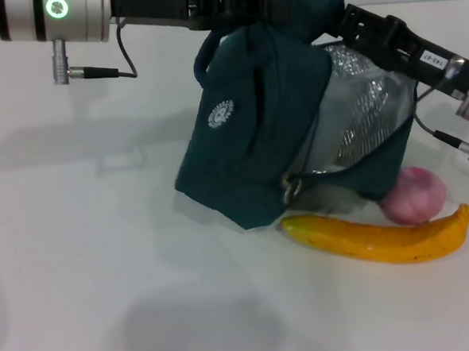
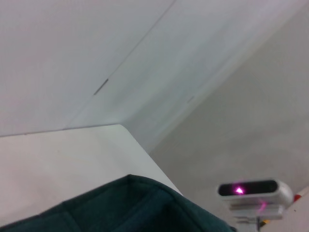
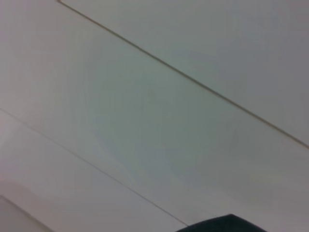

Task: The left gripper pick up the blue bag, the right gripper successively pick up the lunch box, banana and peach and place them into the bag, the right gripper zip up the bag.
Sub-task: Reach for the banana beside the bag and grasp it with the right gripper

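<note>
L gripper (image 1: 236, 12) is reaching in from the surface's far left corner w/ its fingers buried in the top of the bag (image 1: 256, 134), so it's apparently holding the bag up by its upper fabric; can't tell the actual finger gap, cloth is covering it. Bag is sitting mid-surface, tilting, its bottom touching the surface, mouth opening toward the right w/ silver lining showing.

R gripper (image 1: 344, 21) is coming in from the far right, its tip at the bag's upper rim right by the opening; fingers are hidden behind fabric, so can't tell if it's carrying anything or not. Lunch box isn't showing anywhere on the surface — prob. already inside, but can't make it out against the lining.

Banana (image 1: 381, 234) is lying in front of the bag toward the near right, just beside its lower edge. Peach (image 1: 415, 195) is sitting behind the banana, touching it, against the bag's right side. Both well below R gripper.

Judging step: box stage finishing, banana next. Next move is calling for R gripper to back out of the mouth, drop to the banana, grasp mid-length.
</note>
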